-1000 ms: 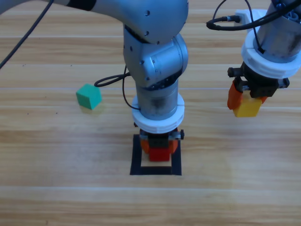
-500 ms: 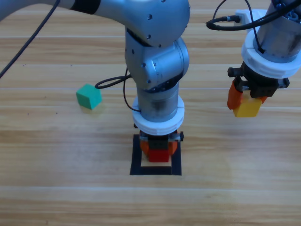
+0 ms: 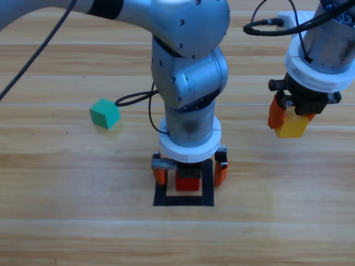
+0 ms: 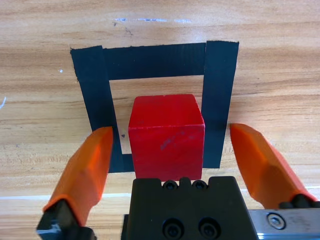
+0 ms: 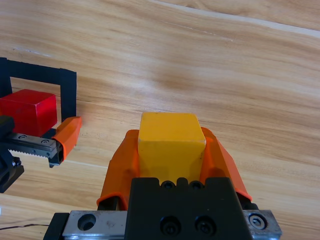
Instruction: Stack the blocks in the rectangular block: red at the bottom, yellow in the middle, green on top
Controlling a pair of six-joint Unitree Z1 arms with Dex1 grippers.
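While the red cube [image 3: 188, 182] is sitting in the tape square [image 3: 183, 200] at lower centre on wood-plank table [image 3: 66, 221], left gripper [image 3: 190, 172] is spreading wide; right gripper [image 3: 291, 119], upper right, is pinching yellow cube [image 3: 292, 127]; green cube [image 3: 105, 113] is lying mid-left.

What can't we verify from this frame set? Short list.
- Red cube near base: left wrist view, the gripper's black body covers it; high view, the arm covers its far part.
- Black tape square far side: high view, under the left arm.
- Yellow cube underside and clamped faces: hidden by the right gripper jaws in both views.
- Green cube: high view only; far faces unseen.
- Left gripper: open, astride the red cube.
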